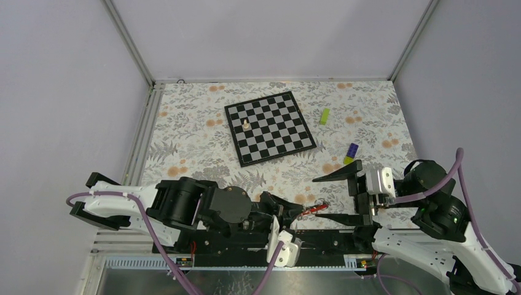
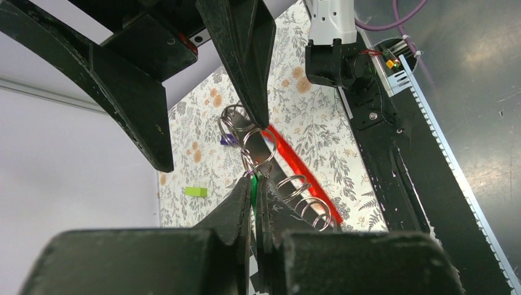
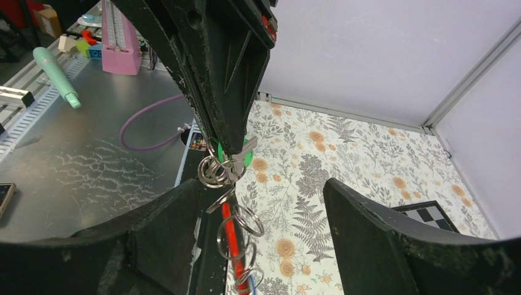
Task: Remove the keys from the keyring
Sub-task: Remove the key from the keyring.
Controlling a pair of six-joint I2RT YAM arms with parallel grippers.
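Note:
My left gripper [image 1: 291,212] is shut on the green-headed key [image 2: 253,186] and holds it high above the table's near edge. The silvery keyring [image 2: 235,125], with other silvery keys bunched on it, hangs from that key. A chain of rings [image 2: 302,195] and a red strap [image 2: 299,165] trail from it. My right gripper [image 1: 335,196] is open, its fingers [image 2: 246,61] on either side of the ring bunch. In the right wrist view the green key [image 3: 238,153], the keyring [image 3: 212,172] and the red strap [image 3: 231,230] sit between my open right gripper's [image 3: 264,187] fingers, close to the left one.
A chessboard [image 1: 289,144] with one pale piece [image 1: 246,123] lies at the back centre. A lime-green block [image 1: 324,115] and a purple-and-yellow block [image 1: 351,151] lie to its right. A black rail [image 1: 319,243] runs along the near edge.

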